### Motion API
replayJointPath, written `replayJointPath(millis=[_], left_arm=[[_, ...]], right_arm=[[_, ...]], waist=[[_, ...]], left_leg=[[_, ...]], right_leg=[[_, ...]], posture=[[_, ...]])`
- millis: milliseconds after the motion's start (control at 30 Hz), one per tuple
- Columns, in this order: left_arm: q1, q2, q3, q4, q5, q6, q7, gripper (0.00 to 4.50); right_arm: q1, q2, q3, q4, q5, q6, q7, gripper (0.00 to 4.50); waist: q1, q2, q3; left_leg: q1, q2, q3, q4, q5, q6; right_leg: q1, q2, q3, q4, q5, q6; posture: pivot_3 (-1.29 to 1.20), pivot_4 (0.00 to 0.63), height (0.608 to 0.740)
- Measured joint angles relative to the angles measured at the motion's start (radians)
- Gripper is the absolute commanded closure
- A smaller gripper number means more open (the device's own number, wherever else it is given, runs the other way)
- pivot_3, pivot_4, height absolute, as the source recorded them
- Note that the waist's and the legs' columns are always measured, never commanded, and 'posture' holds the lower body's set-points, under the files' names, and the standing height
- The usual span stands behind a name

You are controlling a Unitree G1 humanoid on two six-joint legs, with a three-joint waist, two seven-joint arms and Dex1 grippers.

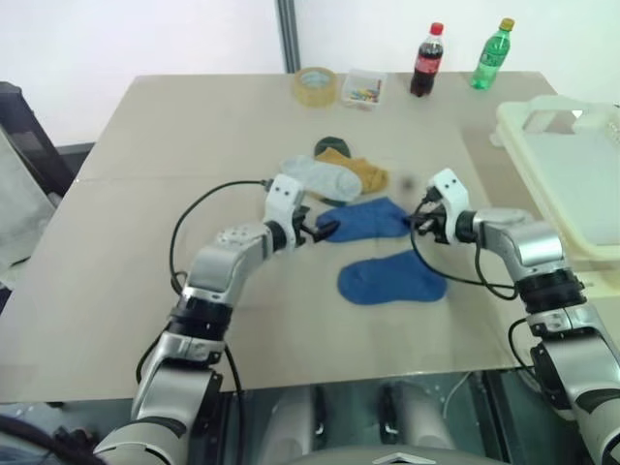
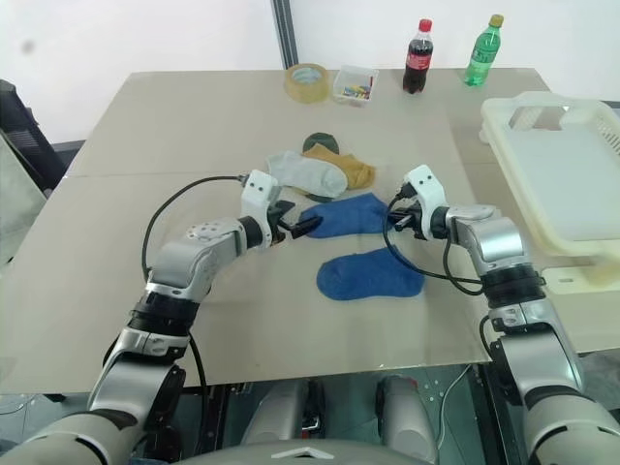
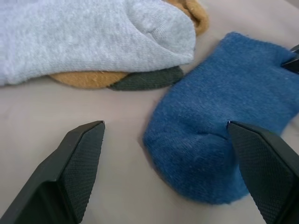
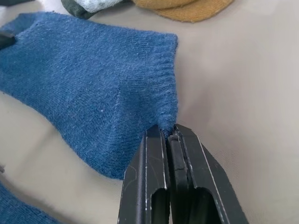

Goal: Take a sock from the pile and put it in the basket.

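Note:
A blue sock (image 1: 371, 219) lies flat on the table just in front of the pile (image 1: 334, 172) of grey, mustard-yellow and dark green socks. My right gripper (image 4: 169, 133) is shut on the corner of the sock's (image 4: 93, 79) ribbed cuff, low on the table at its right end (image 1: 418, 221). At the opposite, toe end my left gripper (image 1: 320, 231) stands open. In the left wrist view the rounded toe (image 3: 210, 154) sits between the two fingers (image 3: 79, 163). The cream-white basket (image 1: 567, 184) stands at the table's right edge.
A second blue sock (image 1: 392, 279) lies nearer me, below the first. At the far edge stand a tape roll (image 1: 317, 85), a small clear box (image 1: 364, 87), a cola bottle (image 1: 427, 60) and a green bottle (image 1: 492, 54). The tan table (image 1: 155, 155) is bare on the left.

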Motion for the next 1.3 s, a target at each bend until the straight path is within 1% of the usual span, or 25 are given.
replayJointPath(millis=[100,133,167,200,233,267,300,367,400,533,667,700,767,800,833,900,933,1067,1133,1167,1300], left_arm=[[-0.001,0.0,-0.001,0.007,0.024,-0.007,0.0,0.81],[-0.001,0.001,-0.001,0.008,0.034,-0.007,0.0,1.45],[-0.001,0.002,0.001,0.008,0.041,-0.006,0.001,1.72],[0.0,0.002,0.002,0.006,0.048,0.001,0.0,2.32],[0.0,0.002,0.005,0.004,0.051,0.011,-0.001,2.67],[0.0,0.002,0.006,0.003,0.051,0.012,-0.001,2.91],[0.003,0.001,0.007,-0.001,0.051,0.018,-0.001,3.44],[0.01,-0.007,0.008,-0.016,0.051,0.033,-0.003,4.24],[0.016,-0.012,0.007,-0.025,0.05,0.035,-0.005,4.41],[0.043,-0.028,0.031,-0.04,0.044,0.025,-0.015,4.41],[0.085,-0.059,0.106,-0.084,-0.033,0.07,-0.032,4.41],[0.104,-0.068,0.128,-0.11,-0.065,0.101,-0.037,4.41],[0.151,-0.094,0.191,-0.189,-0.172,0.185,-0.048,4.41],[0.161,-0.098,0.205,-0.212,-0.199,0.203,-0.05,4.41],[0.184,-0.101,0.242,-0.273,-0.267,0.248,-0.057,4.41],[0.234,-0.087,0.305,-0.385,-0.378,0.317,-0.071,4.41],[0.246,-0.08,0.314,-0.404,-0.395,0.329,-0.074,4.41],[0.378,-0.03,0.379,-0.564,-0.572,0.434,-0.081,4.41],[0.384,-0.023,0.382,-0.583,-0.59,0.443,-0.077,4.41],[0.413,-0.018,0.382,-0.629,-0.616,0.451,-0.06,4.41],[0.47,-0.012,0.361,-0.648,-0.624,0.461,-0.018,4.41]], right_arm=[[0.008,0.0,0.0,-0.011,0.001,0.001,-0.007,4.5],[0.008,0.0,0.0,-0.012,0.001,0.002,-0.007,4.5],[0.008,0.0,0.0,-0.013,0.001,0.003,-0.007,4.5],[0.008,0.0,-0.001,-0.013,0.001,0.004,-0.007,4.5],[0.008,0.0,-0.001,-0.013,0.001,0.005,-0.007,4.5],[0.008,0.0,-0.001,-0.013,0.001,0.005,-0.008,4.5],[0.008,0.0,-0.001,-0.013,0.0,0.004,-0.008,4.5],[0.008,0.0,-0.001,-0.012,-0.002,0.002,-0.009,4.5],[0.008,0.0,-0.001,-0.011,-0.003,0.0,-0.009,4.5],[0.008,0.001,-0.001,-0.011,-0.004,0.0,-0.009,4.5],[0.03,-0.007,-0.002,-0.076,0.002,0.036,-0.009,4.5],[0.043,-0.011,-0.002,-0.109,0.009,0.056,-0.009,4.5],[0.071,-0.03,-0.013,-0.197,0.029,0.113,-0.012,4.5],[0.079,-0.036,-0.022,-0.219,0.036,0.126,-0.012,4.5],[0.099,-0.054,-0.035,-0.286,0.053,0.16,-0.014,4.5],[0.143,-0.095,-0.065,-0.411,0.09,0.226,-0.013,4.5],[0.151,-0.103,-0.073,-0.432,0.096,0.239,-0.012,4.5],[0.24,-0.186,-0.186,-0.655,0.212,0.413,-0.009,4.5],[0.244,-0.195,-0.2,-0.684,0.229,0.436,-0.009,4.5],[0.285,-0.229,-0.235,-0.751,0.265,0.489,-0.01,4.5],[0.347,-0.273,-0.29,-0.822,0.316,0.588,-0.026,4.5]], waist=[[-0.001,0.001,0.0],[-0.001,0.001,-0.001],[-0.001,0.001,-0.001],[-0.001,0.001,-0.001],[-0.001,0.001,-0.001],[-0.001,0.001,-0.001],[0.0,0.001,-0.001],[0.0,0.001,-0.001],[0.0,0.001,-0.001],[0.0,0.002,-0.002],[0.0,0.002,-0.002],[0.0,0.002,-0.002],[0.001,0.001,-0.001],[0.002,0.001,-0.001],[0.003,0.001,-0.001],[0.002,0.001,-0.001],[0.002,0.001,-0.001],[0.003,0.001,-0.001],[0.003,0.001,-0.001],[0.007,0.001,-0.001],[0.008,0.001,-0.001]], left_leg=[[0.001,0.0,0.0,0.0,0.0,0.0],[0.001,0.0,0.0,0.0,0.0,0.0],[0.0,0.0,0.0,0.0,0.0,0.0],[0.0,0.0,0.0,0.0,0.0,0.0],[0.0,0.0,0.0,0.0,0.0,0.0],[0.0,0.0,0.0,0.0,0.0,0.0],[0.0,0.0,0.0,0.0,0.0,0.0],[0.0,0.0,0.0,0.0,0.0,0.0],[0.0,0.0,0.0,0.0,0.0,0.0],[0.0,0.0,0.0,0.0,0.0,0.0],[-0.001,0.0,-0.001,0.0,0.0,0.0],[-0.002,0.0,-0.001,0.0,0.0,0.0],[-0.005,0.0,-0.002,0.0,0.0,0.0],[-0.005,0.0,-0.002,0.0,0.0,0.0],[-0.005,0.0,-0.002,0.0,0.0,0.0],[-0.005,0.0,-0.003,0.0,0.0,0.0],[-0.004,0.0,-0.003,0.0,0.0,0.0],[-0.002,0.0,-0.004,0.0,0.0,0.0],[-0.002,0.0,-0.005,0.0,0.0,0.0],[-0.002,0.0,-0.006,0.0,0.0,0.0],[-0.002,-0.001,-0.005,0.0,0.0,0.0]], right_leg=[[0.0,0.0,0.0,0.001,0.0,0.0],[0.0,0.0,0.0,0.001,0.0,0.0],[0.0,0.0,0.0,0.001,0.0,0.0],[0.0,0.0,0.0,0.001,0.0,0.0],[0.0,0.0,0.0,0.0,0.0,0.0],[0.0,0.0,0.0,0.0,0.0,0.0],[0.0,-0.001,0.0,0.0,0.0,0.0],[0.0,-0.001,0.0,0.0,0.0,0.0],[0.0,-0.001,0.0,0.0,0.0,0.0],[0.0,-0.001,0.0,0.0,0.0,0.0],[0.0,-0.001,0.0,-0.001,0.0,0.0],[-0.001,-0.001,0.0,-0.001,0.0,0.0],[-0.003,-0.002,-0.001,-0.002,0.0,0.0],[-0.003,-0.002,-0.001,-0.002,0.0,0.0],[-0.003,-0.002,-0.001,-0.002,0.0,0.0],[-0.002,-0.002,-0.002,-0.002,0.0,0.0],[-0.002,-0.002,-0.002,-0.002,0.0,0.0],[0.0,-0.002,-0.002,-0.002,0.0,0.0],[0.0,-0.002,-0.003,-0.002,0.0,0.0],[0.001,-0.002,-0.003,-0.002,0.0,0.0],[0.001,-0.002,-0.002,-0.003,0.0,-0.001]], posture=[[0.0,0.15,0.735],[0.0,0.15,0.735],[0.0,0.15,0.735],[0.0,0.15,0.735],[0.0,0.15,0.735],[0.0,0.15,0.735],[0.0,0.15,0.735],[0.0,0.15,0.735],[0.0,0.15,0.735],[0.0,0.15,0.735],[0.0,0.15,0.735],[0.0,0.15,0.735],[0.0,0.15,0.735],[0.0,0.15,0.735],[0.0,0.15,0.735],[0.0,0.15,0.735],[0.0,0.15,0.735],[0.0,0.15,0.735],[0.0,0.15,0.735],[0.0,0.15,0.735],[0.0,0.15,0.735]])
